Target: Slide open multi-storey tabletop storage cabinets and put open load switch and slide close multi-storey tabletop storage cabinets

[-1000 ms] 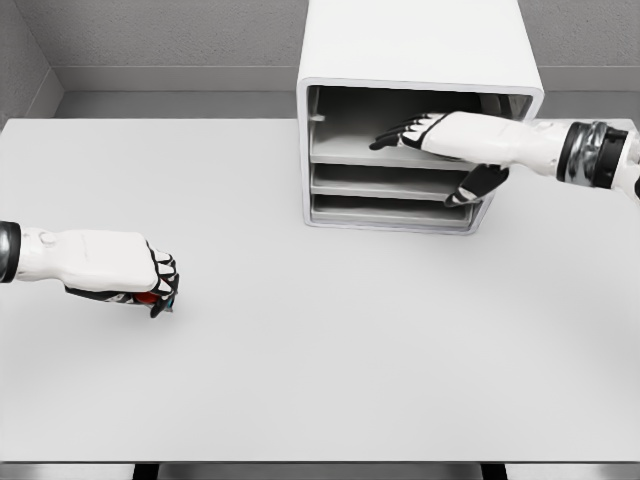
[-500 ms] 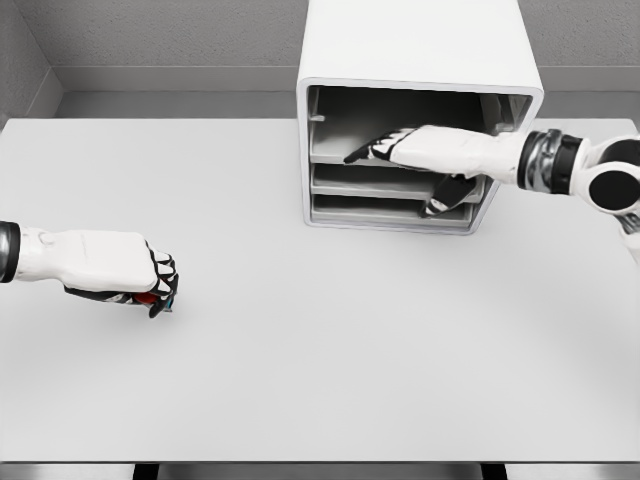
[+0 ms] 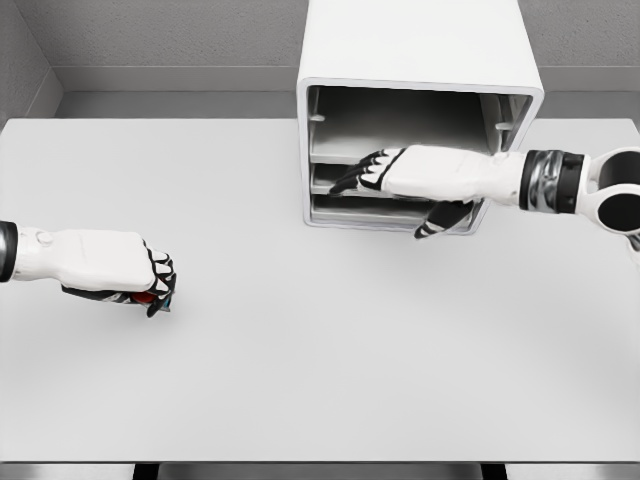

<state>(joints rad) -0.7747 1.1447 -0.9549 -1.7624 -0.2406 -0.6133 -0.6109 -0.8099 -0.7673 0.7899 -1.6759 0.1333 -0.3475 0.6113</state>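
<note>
At the cabinet front: right robot hand fingers spread, empty, reaching the storage cabinet shelves.
Left robot hand: clenched on the load switch, resting ready on the tabletop.

left hand: fist hides all but a red sliver of the held item, perhaps the load switch | right hand: covers middle shelf front of storage cabinet | cabinet top: cut off by upper edge

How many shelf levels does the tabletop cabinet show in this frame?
3. In the cabinet: the top level, open and bare; the middle level, partly behind the right hand; the bottom level under it.
</note>
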